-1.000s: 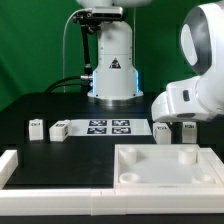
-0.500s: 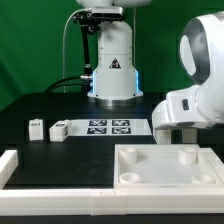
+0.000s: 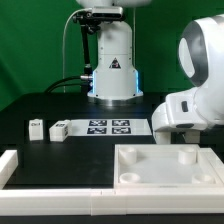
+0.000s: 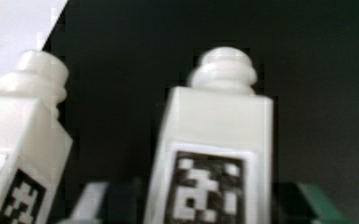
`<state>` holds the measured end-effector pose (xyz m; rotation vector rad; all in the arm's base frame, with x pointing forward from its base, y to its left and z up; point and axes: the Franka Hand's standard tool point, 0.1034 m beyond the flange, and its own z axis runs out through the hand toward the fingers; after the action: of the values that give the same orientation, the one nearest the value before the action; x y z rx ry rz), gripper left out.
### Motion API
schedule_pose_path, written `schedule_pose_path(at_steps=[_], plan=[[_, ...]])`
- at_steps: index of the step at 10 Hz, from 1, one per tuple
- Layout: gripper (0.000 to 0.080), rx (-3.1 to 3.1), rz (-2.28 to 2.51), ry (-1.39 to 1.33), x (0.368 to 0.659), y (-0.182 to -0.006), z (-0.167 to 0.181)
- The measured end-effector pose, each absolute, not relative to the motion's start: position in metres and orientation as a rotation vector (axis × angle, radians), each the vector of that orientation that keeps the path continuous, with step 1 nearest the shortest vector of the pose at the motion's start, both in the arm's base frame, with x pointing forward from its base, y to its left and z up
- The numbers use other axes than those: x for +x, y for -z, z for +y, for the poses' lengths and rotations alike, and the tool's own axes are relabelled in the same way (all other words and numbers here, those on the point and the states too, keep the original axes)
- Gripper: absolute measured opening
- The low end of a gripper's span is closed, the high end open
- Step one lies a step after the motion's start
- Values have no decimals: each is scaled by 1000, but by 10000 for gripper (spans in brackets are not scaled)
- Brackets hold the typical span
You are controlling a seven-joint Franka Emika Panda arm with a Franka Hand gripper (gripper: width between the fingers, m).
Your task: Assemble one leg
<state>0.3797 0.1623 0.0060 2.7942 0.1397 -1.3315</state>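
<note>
In the wrist view a white leg (image 4: 215,140) with a black-and-white tag lies flat between my fingertips, its knobbed end pointing away. My gripper (image 4: 211,205) is open, with a finger on each side of this leg and a gap at both. A second leg (image 4: 25,130) lies right beside it. In the exterior view my arm (image 3: 190,108) hangs low at the right and hides the gripper and part of both of these legs. Two more legs (image 3: 36,127) (image 3: 60,128) lie at the exterior view's left.
The marker board (image 3: 108,126) lies in the middle, in front of the robot base. A large white tray-like panel (image 3: 165,165) with a raised rim lies at the front right. A white rail (image 3: 20,165) runs along the front left.
My arm has come down over the two right-hand legs, which showed a second ago and are now partly hidden behind it. The other parts have not moved.
</note>
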Motion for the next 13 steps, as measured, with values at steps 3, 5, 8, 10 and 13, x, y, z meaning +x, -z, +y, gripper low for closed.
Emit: schedule_pose_path(at_steps=[3,5,8,10,13], plan=[[288,2792,145,1330,379,-6,164],[288,2790,150,1334,380,-11,164],[290,2732,166,1414,390,-70,157],[290,2734,186,1435,410,-106,150],[290,2784,229,1390,422,-109,150]])
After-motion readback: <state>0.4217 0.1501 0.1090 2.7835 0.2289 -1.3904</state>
